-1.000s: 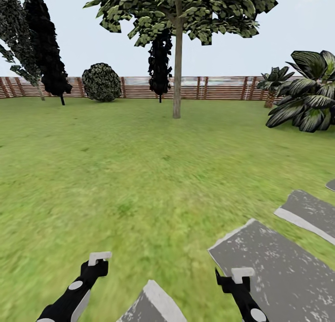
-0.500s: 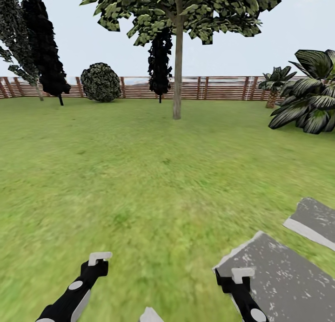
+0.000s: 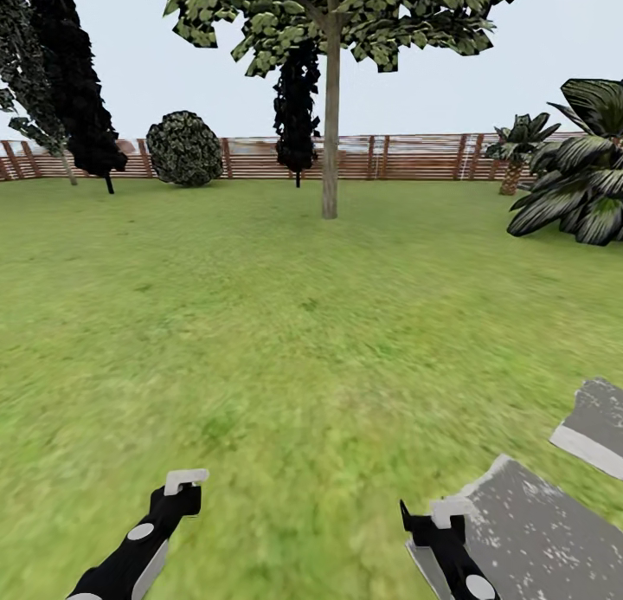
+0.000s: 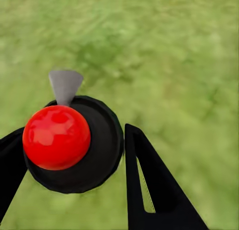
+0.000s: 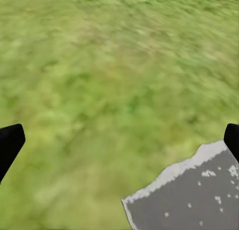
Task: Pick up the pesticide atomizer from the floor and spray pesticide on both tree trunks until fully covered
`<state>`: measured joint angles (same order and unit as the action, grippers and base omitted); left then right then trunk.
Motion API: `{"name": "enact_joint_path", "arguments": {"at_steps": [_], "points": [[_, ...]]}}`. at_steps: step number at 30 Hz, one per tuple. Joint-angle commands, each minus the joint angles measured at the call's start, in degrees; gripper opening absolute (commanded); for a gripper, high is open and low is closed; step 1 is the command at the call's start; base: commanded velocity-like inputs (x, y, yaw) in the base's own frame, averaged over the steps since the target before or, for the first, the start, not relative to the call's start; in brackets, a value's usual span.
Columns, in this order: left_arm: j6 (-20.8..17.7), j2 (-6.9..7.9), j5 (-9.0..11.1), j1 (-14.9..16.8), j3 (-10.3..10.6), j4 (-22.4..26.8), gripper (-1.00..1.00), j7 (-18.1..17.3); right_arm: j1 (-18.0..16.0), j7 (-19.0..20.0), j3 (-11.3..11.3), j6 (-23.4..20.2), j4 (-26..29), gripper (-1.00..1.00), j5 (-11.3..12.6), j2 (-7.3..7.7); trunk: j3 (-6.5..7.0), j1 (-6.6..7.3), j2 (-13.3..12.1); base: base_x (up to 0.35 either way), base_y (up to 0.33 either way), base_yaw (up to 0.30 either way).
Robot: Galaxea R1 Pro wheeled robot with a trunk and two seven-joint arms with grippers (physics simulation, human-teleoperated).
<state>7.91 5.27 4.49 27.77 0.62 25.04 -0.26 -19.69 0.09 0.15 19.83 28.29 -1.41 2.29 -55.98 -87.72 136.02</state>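
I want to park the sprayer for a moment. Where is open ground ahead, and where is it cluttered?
Open lawn runs from just ahead of the robot to the tree trunk and the fence. Crowded spots: grey paving slabs beside the right gripper, broad-leaved plants at far right, dark trees at far left.

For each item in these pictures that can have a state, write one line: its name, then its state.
Left gripper: shut on the atomizer.
Atomizer: held between the fingers, red ball on a black round body, above the grass.
Right gripper: open, empty, over the edge of a grey paving slab.
Tree trunk: upright, far across the lawn.
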Motion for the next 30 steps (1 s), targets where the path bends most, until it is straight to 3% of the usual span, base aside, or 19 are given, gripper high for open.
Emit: {"name": "enact_joint_path", "arguments": {"at_steps": [1,30], "points": [[0.0,0.0,0.0,0.0,0.0,0.01,-1.0,0.0,0.0,0.0,0.01,-0.03,0.01,1.0,0.0,0.0,0.0,0.0,0.0,0.338,0.0,0.0],[0.0,0.0,-0.09,0.0,0.0,0.01,-1.0,0.0,0.0,0.0,0.02,-0.05,0.01,1.0,0.0,0.0,-0.25,0.0,0.0,0.338,0.0,0.0]]}}
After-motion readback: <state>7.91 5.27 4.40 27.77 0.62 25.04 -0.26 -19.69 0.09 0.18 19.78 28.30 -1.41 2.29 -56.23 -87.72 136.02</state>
